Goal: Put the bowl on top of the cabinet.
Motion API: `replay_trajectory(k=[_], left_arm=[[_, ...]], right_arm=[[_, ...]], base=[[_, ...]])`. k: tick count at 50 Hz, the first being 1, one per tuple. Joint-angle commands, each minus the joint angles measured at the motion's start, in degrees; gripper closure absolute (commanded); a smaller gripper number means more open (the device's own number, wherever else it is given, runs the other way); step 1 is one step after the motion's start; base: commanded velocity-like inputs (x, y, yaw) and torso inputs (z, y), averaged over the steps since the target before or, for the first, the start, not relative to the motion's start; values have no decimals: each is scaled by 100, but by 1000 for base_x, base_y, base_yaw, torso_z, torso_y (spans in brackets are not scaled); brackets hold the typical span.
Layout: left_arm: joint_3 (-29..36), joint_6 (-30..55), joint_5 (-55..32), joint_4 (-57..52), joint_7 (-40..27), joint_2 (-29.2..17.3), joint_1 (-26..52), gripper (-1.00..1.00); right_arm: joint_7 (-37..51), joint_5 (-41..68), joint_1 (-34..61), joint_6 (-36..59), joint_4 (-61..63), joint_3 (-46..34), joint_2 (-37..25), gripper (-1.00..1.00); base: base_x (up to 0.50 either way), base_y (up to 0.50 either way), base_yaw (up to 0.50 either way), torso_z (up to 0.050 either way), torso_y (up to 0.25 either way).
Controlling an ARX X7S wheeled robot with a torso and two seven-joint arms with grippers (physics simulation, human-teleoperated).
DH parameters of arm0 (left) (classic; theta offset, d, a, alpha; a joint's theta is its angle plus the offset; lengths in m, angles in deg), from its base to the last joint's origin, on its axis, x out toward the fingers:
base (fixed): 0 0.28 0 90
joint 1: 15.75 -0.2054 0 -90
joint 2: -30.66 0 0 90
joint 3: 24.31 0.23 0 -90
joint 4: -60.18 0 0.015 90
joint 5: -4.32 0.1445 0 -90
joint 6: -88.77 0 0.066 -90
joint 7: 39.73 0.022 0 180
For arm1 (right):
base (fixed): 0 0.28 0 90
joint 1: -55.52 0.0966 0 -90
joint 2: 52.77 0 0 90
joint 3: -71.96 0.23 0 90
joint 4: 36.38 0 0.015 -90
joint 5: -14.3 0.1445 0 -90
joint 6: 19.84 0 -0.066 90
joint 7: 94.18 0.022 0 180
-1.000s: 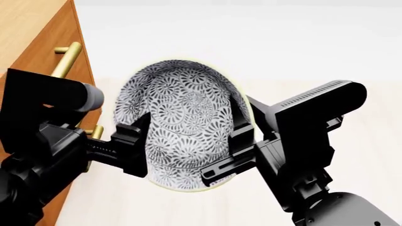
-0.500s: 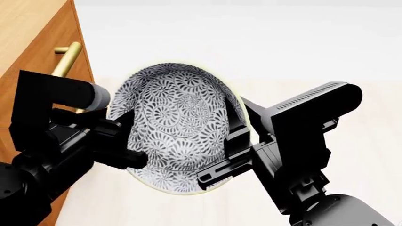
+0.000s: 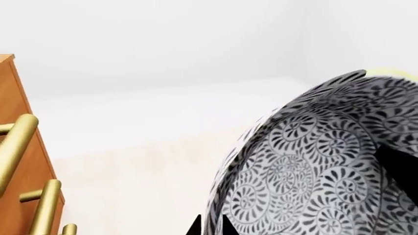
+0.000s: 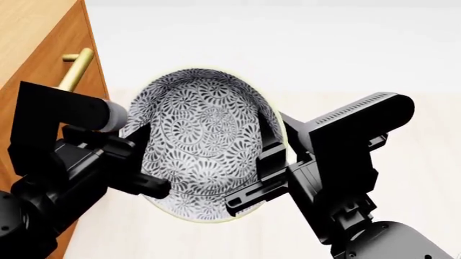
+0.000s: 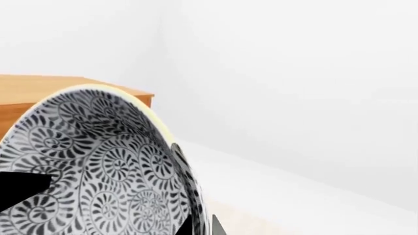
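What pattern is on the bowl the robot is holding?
The bowl has grey-and-white swirly flowers all over, with a pale rim. The head view shows it best.

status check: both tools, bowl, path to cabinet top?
Left tool and right tool clamp the bowl from opposite sides, held in the air. Cabinet at left, top not yet reached. Nothing visible between.

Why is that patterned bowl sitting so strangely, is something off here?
The bowl is tipped far over, nearly on edge, its inside facing the head camera, held in mid-air between the left gripper and right gripper beside the cabinet. Nothing looks broken or spilled.
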Motion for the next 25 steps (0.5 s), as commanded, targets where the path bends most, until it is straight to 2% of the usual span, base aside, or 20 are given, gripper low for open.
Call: replay_trajectory(k=[1,3,4,25], left_arm=[[113,283,218,-114,-419,-48,163,100],[115,281,213,-89,-409,-45,166,100],[113,270,218,-91,-390,-49,167,100],[157,135,348,-10,-276,-56,102,100]], right_arm=[[25,-113,26,89,31,-16,-23,100],[65,-85,72,176,-33,-24,-2,100],[86,-130,69,175,-31,-40,-1,-100],[134,-121,70,347,27,-93,-114,-100]], base=[[0,0,0,0,0],[0,0,0,0,0],[0,0,0,0,0],[0,0,0,0,0]])
